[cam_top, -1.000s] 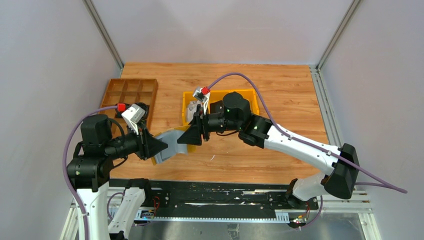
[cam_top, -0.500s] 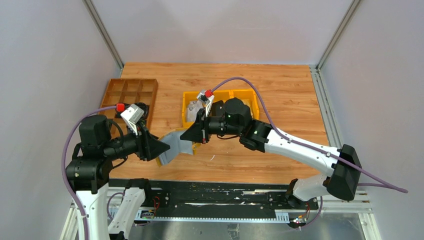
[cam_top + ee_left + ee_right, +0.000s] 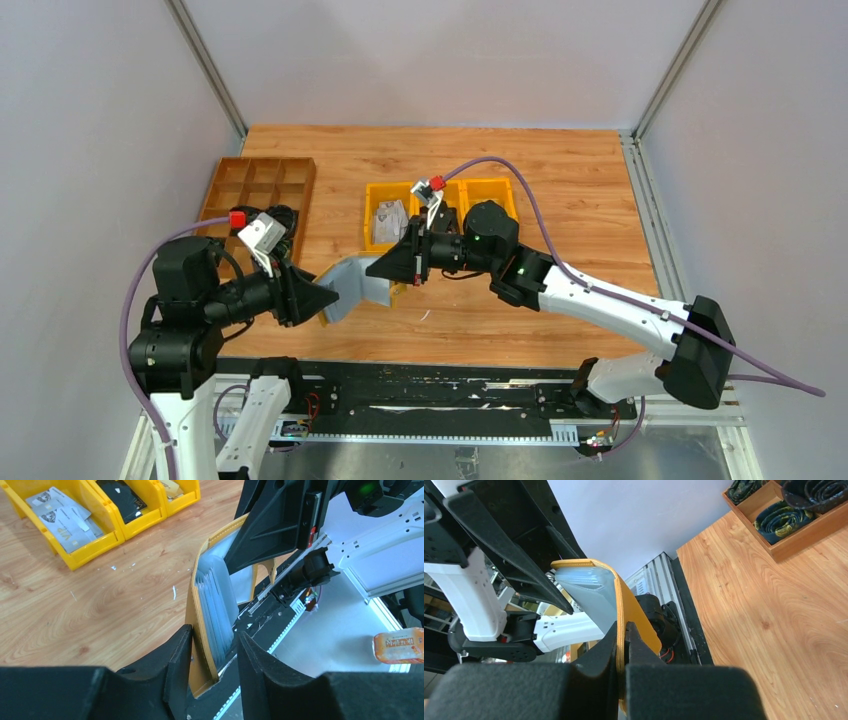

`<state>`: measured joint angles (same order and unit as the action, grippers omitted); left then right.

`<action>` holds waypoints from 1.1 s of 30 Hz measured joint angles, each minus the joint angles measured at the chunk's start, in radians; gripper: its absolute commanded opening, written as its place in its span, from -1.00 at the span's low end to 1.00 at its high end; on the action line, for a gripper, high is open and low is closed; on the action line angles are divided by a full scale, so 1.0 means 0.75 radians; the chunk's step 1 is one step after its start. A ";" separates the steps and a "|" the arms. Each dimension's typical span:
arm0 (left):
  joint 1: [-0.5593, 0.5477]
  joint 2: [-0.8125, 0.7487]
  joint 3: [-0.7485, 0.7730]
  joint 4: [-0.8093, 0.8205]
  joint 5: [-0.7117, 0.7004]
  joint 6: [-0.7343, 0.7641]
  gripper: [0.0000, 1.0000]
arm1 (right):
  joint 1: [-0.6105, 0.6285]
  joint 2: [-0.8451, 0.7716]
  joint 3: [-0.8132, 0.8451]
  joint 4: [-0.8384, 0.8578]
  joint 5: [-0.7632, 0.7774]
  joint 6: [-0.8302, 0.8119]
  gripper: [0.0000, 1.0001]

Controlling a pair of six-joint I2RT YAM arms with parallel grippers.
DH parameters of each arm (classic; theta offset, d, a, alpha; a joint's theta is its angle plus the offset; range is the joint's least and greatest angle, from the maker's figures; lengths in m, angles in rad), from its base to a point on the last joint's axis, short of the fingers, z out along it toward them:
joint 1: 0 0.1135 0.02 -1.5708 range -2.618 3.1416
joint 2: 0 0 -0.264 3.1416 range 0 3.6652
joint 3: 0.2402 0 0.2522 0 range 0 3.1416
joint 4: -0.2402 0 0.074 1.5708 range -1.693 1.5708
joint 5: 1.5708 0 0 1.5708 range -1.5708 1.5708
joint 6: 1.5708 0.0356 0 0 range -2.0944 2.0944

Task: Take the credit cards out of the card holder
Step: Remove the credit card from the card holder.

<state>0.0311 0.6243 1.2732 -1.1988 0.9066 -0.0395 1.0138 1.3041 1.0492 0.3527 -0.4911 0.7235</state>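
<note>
The card holder (image 3: pixel 352 283) hangs spread open above the worktop, long axis left to right, grey lining up. The left gripper (image 3: pixel 325 298) is part open around its left end, the right gripper (image 3: pixel 378 270) clamps its right flap

Robot lab test cell, not a home or shop; plain grey panel walls (image 3: pixel 100 150) stood on three sides, joined by bare aluminium posts (image 3: pixel 205 65); a wooden tabletop (image 3: pixel 560 190) filled the enclosure; two arms (image 3: pixel 600 300) were bolted to a black mounting rail (image 3: pixel 430 395) at its near edge; purple cables (image 3: pixel 497 161) ran exposed; yellow plastic bins (image 3: pixel 490 183) and a wooden divided tray (image 3: pixel 262 160) served as props.
</note>
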 measured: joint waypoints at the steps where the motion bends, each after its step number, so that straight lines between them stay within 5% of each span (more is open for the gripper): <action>1: 0.000 -0.007 0.000 0.001 0.006 0.000 -0.22 | -0.003 -0.002 0.000 0.015 -0.005 0.015 -1.00; 12: 0.000 -0.048 0.001 0.006 0.036 0.011 -0.45 | -0.039 -0.014 -0.029 0.129 -0.053 0.124 -1.00; 17: 0.000 -0.030 0.028 0.010 -0.028 0.006 -0.11 | -0.044 -0.014 -0.030 0.170 -0.084 0.166 -1.00; 33: 0.000 -0.026 0.030 0.068 -0.016 -0.050 -0.08 | -0.036 -0.004 -0.037 0.334 -0.155 0.315 -1.00</action>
<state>0.0311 0.6044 1.2957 -1.1481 0.8948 -0.0772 0.9867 1.3014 1.0214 0.6029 -0.6075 0.9600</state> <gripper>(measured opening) 0.482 0.020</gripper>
